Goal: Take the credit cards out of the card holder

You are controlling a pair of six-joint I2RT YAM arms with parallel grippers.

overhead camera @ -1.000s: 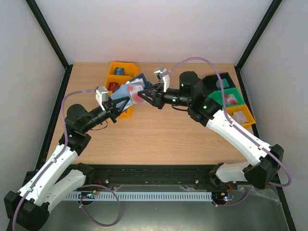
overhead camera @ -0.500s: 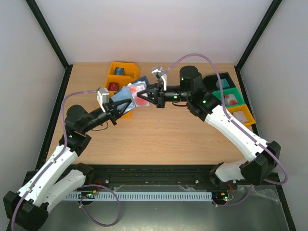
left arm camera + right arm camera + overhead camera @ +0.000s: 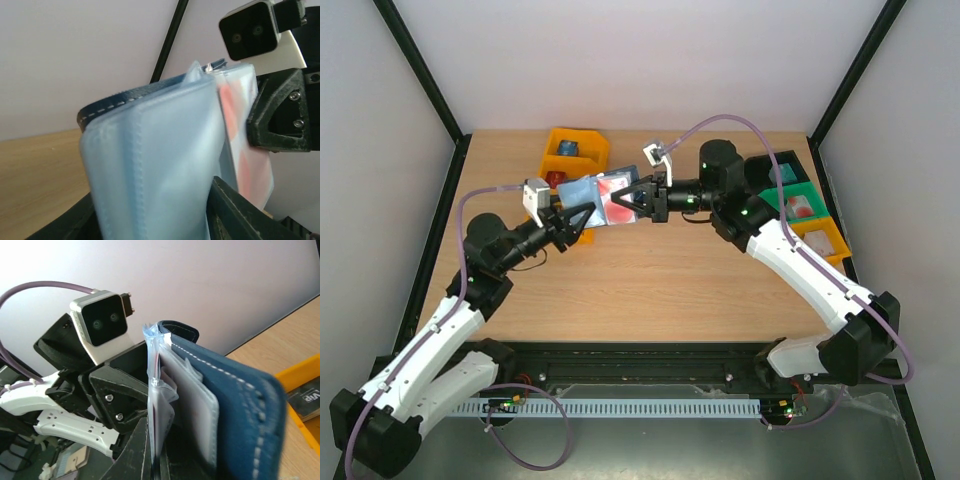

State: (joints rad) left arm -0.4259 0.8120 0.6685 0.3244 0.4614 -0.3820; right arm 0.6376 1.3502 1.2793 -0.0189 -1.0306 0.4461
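We see one card holder [image 3: 588,192], dark navy outside and light blue inside. It is held in the air above the tabletop [image 3: 650,290], just beside the large yellow bin [image 3: 588,140]. In the top view it covers the near end of this bin. The holder is open and its clear sleeves are fanned out. We count one red card [image 3: 617,196] in it, inside a clear sleeve on the side away from the bin. Whether it holds more cards, we cannot tell.

Two arms meet at the holder. The right arm [image 3: 800,265] reaches in from the side far from the bin. The right jaws are clenched on the edge of the clear sleeve with the red card in it. The left arm [image 3: 440,330] reaches in from the near side of the bin. The left jaws are parted, one finger on each side of the light blue sleeves, and we cannot tell if they touch them.

In the large yellow bin two compartments show, with one blue thing [image 3: 567,150] in the far one and one red thing [image 3: 553,180] in the next. Well apart from this bin, beyond the right arm, three small bins stand in a row: one black bin [image 3: 790,160], one green bin [image 3: 770,203] and one small yellow bin [image 3: 840,245].
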